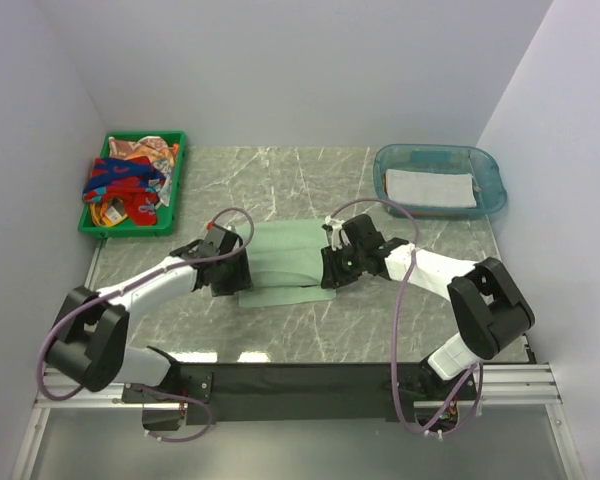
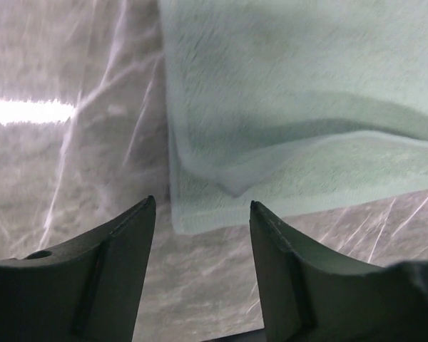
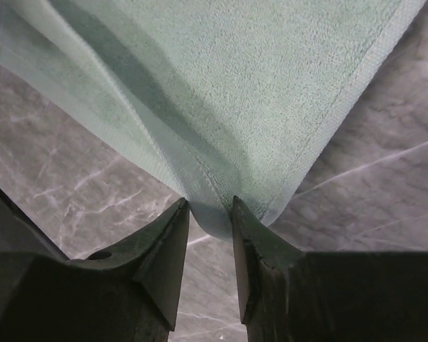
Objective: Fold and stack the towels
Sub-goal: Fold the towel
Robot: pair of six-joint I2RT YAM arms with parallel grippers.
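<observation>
You are in the middle of folding the sage-green soft cloth towel (image 1: 285, 262), which lies on the grey marbled table (image 1: 280, 180) between your two arms, with one layer doubled over another along its near edge. Your right gripper (image 3: 210, 206) has its fingertips parted around one corner of the towel, and the cloth fans away from them in a raised crease, so that corner looks lifted slightly off the table. Your left gripper (image 2: 202, 206) stands with its jaws apart and nothing between them. The towel's corner on that side lies flat on the table just beyond the fingertips and is not yet touched. I judge this to be the grasping step before a fold: neither corner is taken yet. The next move calls for you to ease the left fingers forward and down until they straddle that corner, catching both layers if you can, and to close before the right side pulls, or the cloth will skew. Then carry both corners together across the towel so the edges meet. The unfolded coloured towels (image 1: 130, 180) are heaped in the green plastic tray (image 1: 130, 231) at the far left. A folded whitish towel (image 1: 430, 187) lies in the clear blue plastic tub (image 1: 500, 180) at the far right, which looks like where the stack belongs.
</observation>
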